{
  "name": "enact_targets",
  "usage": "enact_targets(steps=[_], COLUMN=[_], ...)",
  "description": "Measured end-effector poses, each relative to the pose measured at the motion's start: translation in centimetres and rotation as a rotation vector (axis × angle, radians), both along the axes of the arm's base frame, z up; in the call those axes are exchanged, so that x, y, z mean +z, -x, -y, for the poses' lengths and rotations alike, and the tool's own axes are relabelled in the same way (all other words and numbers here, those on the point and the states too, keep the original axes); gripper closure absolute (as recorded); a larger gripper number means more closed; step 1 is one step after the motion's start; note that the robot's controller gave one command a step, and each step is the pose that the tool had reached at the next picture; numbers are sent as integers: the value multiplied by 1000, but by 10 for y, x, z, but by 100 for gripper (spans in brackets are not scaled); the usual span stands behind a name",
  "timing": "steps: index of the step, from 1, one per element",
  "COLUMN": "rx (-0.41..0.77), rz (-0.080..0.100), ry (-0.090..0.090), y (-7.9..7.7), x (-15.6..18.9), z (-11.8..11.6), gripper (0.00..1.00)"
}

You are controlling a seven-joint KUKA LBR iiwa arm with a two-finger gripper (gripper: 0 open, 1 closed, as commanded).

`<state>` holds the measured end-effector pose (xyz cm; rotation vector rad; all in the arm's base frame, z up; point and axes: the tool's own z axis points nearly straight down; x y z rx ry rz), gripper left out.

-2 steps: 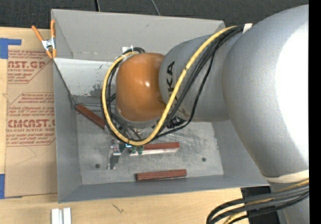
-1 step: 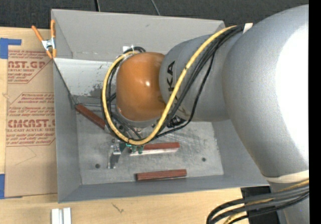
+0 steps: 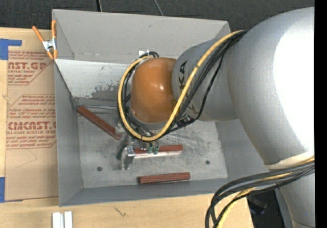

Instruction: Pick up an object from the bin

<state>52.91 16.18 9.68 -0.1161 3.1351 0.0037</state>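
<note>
The gripper (image 3: pixel 126 155) sits low over the floor of the bin (image 3: pixel 65 140), left of the frame's centre, at the left end of a reddish-brown stick (image 3: pixel 167 149) lying flat; whether it is clenched or released cannot be told; the step looks like the grasp itself; next comes a firm hold, then a straight lift clear of the slanted stick (image 3: pixel 97 120) at left.

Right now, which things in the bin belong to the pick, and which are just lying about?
In the job: gripper, down in the grey bin; middle brown bar, lying nearest it, likely the target.
Lying about: left brown bar, slanted by the left wall; front brown bar, flat by the lower wall.
</note>
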Motion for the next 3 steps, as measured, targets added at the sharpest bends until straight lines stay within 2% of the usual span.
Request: enact_targets(steps=[1,2,3], rx=[76,75,103], rz=[8,8,-1], ry=[-2,-2,2], y=[-12,-12,1], x=[-20,-20,120], z=[64,64,67], gripper=[100,100,100])
